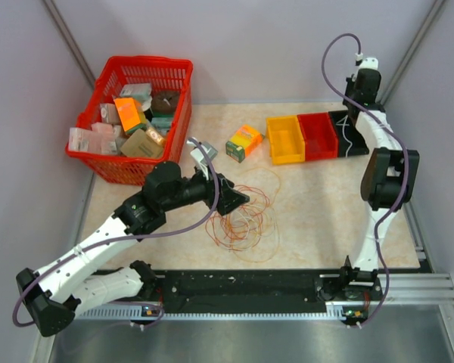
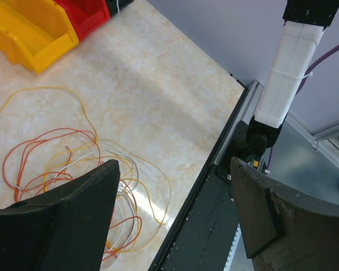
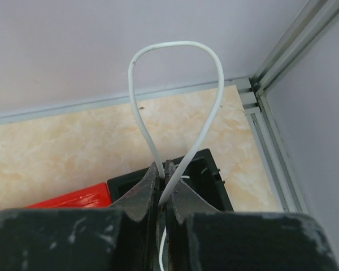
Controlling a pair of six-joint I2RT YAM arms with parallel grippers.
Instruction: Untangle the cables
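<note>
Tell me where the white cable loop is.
In the right wrist view, the white cable loop rises from the shut right end effector, above the black bin at the far right corner.

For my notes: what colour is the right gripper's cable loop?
White; the cable loop shows best in the right wrist view.

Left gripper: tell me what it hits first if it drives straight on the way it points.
Probably the grey side wall on the right, beyond the tangled thin orange-red, yellow and white cables. The open left gripper points nearly level, out over the cables; depth is unclear, so it might brush the right arm first.
</note>
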